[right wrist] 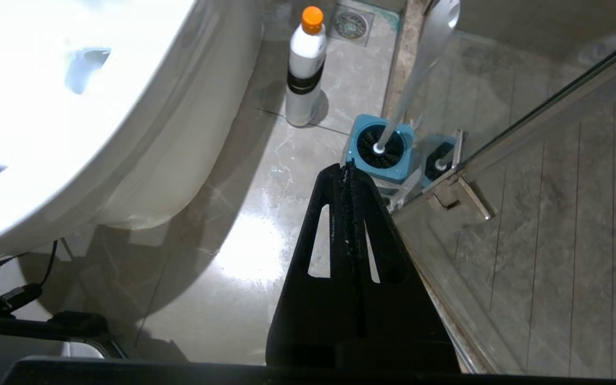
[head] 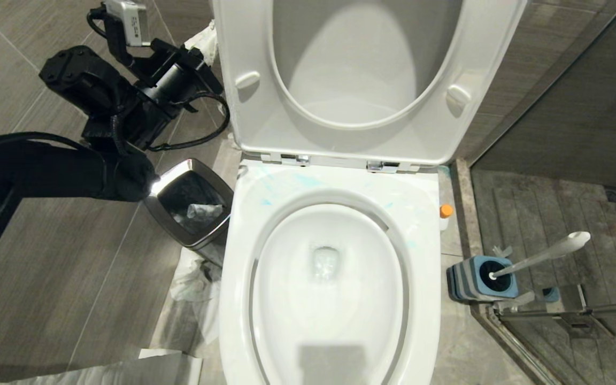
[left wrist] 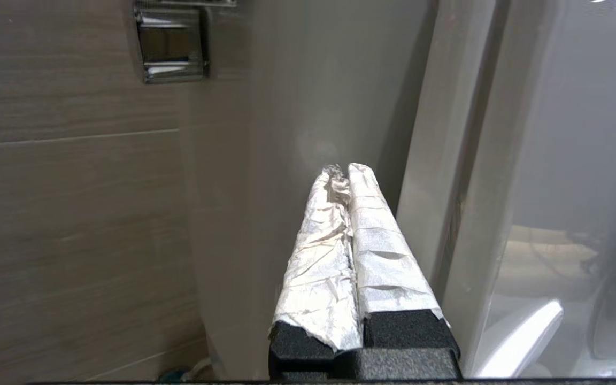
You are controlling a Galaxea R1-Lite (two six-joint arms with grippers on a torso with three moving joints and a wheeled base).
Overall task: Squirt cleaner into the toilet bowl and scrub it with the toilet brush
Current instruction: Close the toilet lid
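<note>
Floor (head: 72,267): grey tile, glossy. Wall, shower glass (head: 580,107) to right.
Toilet bowl (head: 329,278): centre, seat and lid raised, blue-teal streaks on rim.
Waste bin (head: 193,206): just left of bowl, crumpled paper beside it.
Cleaner (right wrist: 304,67): upright on floor right of bowl; head view shows only orange cap and part of white bottle.
Toilet brush (head: 543,254): in blue holder against glass edge, handle tilted, reflection in glass.
Left end effector (left wrist: 348,174): paper-wrapped fingers together, empty, beside raised lid, near wall.
Right end effector (right wrist: 346,168): fingers together, empty, above floor near brush holder; absent from head view.
</note>
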